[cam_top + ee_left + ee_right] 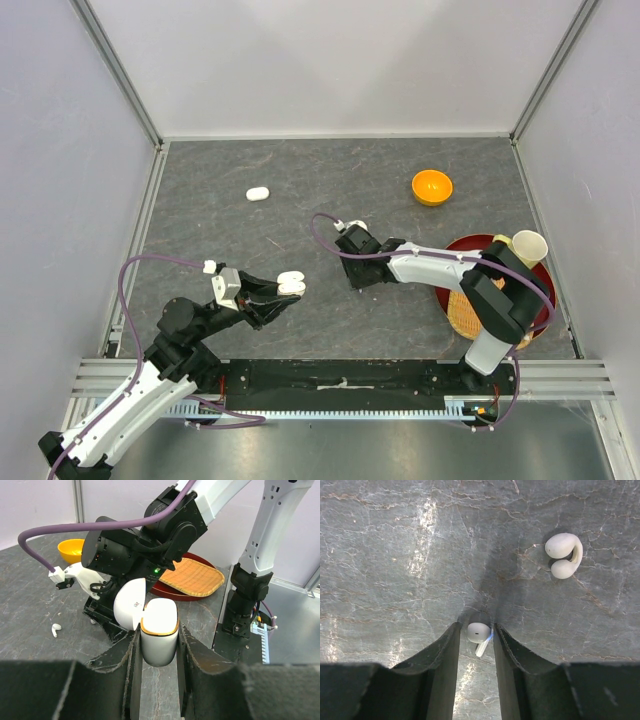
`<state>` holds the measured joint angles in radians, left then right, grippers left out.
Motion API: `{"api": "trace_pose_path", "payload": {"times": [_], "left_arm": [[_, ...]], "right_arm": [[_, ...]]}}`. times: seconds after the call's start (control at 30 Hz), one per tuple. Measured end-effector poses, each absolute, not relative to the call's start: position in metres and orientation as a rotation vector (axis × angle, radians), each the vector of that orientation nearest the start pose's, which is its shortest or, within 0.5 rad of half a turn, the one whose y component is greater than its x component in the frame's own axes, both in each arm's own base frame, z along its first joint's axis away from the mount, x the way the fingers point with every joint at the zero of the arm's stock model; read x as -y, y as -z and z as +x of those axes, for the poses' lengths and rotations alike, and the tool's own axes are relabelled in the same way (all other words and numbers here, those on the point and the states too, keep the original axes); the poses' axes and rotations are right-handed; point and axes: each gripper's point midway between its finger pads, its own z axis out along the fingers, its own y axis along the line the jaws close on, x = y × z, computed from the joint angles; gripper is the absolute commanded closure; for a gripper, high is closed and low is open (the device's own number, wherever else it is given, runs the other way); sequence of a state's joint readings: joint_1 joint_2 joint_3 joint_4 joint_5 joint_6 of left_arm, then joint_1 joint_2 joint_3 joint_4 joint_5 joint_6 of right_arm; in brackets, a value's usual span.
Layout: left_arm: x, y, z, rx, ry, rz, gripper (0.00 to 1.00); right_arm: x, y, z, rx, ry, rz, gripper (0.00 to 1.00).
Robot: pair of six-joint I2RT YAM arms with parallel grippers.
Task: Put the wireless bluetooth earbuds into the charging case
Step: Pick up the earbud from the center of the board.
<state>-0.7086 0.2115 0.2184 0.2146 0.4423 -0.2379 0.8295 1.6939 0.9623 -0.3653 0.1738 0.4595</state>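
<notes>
The left fingers (159, 639) are closed on a white pill-shaped plastic charging case (160, 622). They clamp its lower body from both sides and hold it near the table's near edge, left of the middle. Its rounded lid (129, 611) is swung open to one side, and the rim of the body shows an orange-brown line.

The right fingers (477, 628) point down at the grey stone-patterned table (395, 555) near its middle. They stand only a narrow gap apart, with a tiny glossy white stemmed earbud (478, 634) between their tips, close against one of them. They do not pinch it yet. A white C-shaped clip earbud (563, 555) lies apart from them on the table.

A second white pill-shaped case (258, 193), closed, lies toward the far edge, left of the middle. An orange bowl (432, 186) sits toward the far right corner. A red round plate (470, 243) carrying a woven mat (462, 312) is at the right edge.
</notes>
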Motion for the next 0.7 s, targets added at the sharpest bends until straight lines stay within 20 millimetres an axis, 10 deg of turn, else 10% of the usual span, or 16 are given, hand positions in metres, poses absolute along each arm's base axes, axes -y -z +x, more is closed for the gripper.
{"api": "trace_pose_path", "payload": {"times": [0.7], "left_arm": [[0.22,-0.2381,0.1277,-1.289,1.081,0.713,0.98]], "right_arm": [[-0.2544,-0.0169,0.2509,-2.619,-0.192,-0.418,0.62]]}}
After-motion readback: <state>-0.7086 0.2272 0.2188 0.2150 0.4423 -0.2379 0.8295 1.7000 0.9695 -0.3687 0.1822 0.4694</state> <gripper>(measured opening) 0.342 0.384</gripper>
